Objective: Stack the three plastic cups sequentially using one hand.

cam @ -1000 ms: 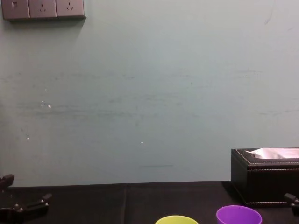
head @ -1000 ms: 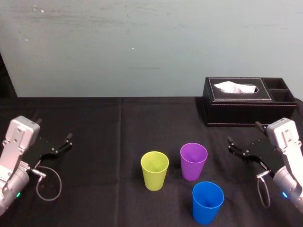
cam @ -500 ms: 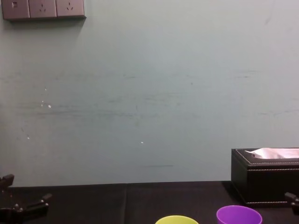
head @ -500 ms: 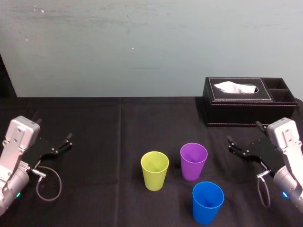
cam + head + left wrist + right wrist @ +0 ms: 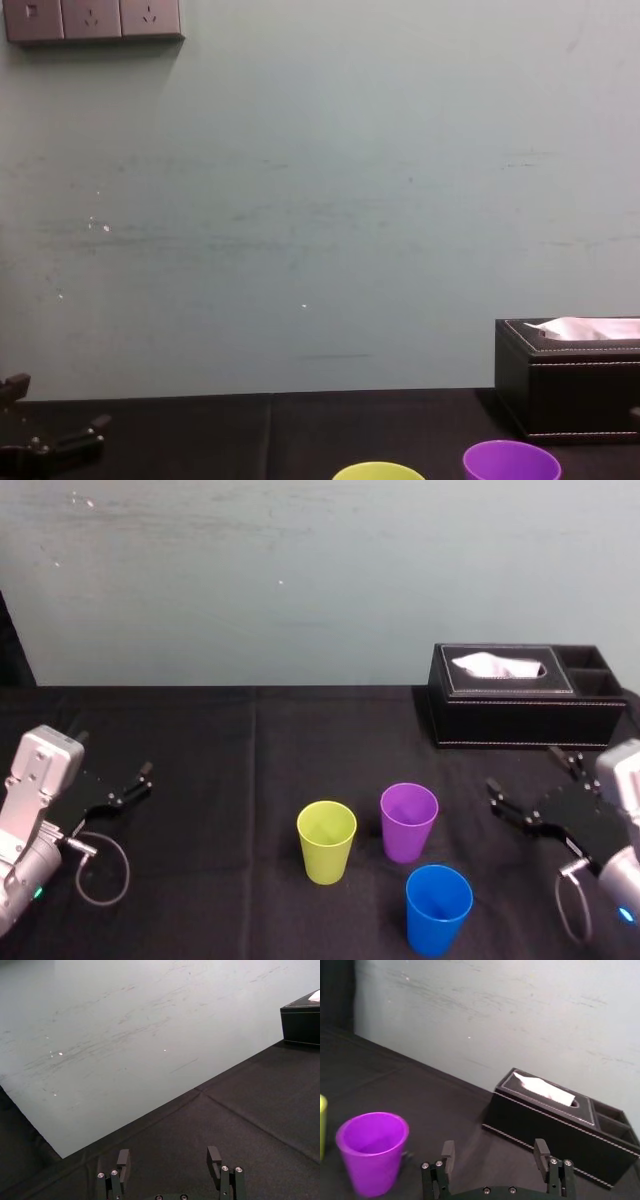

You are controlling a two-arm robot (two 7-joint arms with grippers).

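Two grippers in view, both w/ jaws spread wide and nothing between them. Right gripper (image 5: 494, 1147): fingers parted, empty, held above the black table cloth (image 5: 220, 780) at the robot's right, pointing in toward the middle. It is clear of all cups, and the nearest is the purple cup (image 5: 409, 822), off to its left. Right wrist view has that cup to the left of the gripper, not touching, w/ a sliver of the yellow-green cup (image 5: 327, 840) at the frame edge. Right arm (image 5: 622, 780) sits in front of the black tissue box (image 5: 520, 705), a white tissue standing out of the box's slot. Left gripper (image 5: 168, 1154): fingers likewise parted, empty, low over the cloth at the far left, well apart from the cups; left arm (image 5: 40, 780) behind it w/ a cable loop lying beside. Cups: three, all upright, mouths up, none nested, grouped approx. centre-right of the table. Yellow-green is leftmost, purple just beside it to the right and a little farther back, and the blue cup (image 5: 438, 908) is nearest the robot, in front and right of purple. Chest view: rims of the yellow-green and purple cups at bottom edge; wall sockets (image 5: 92, 18) top left.
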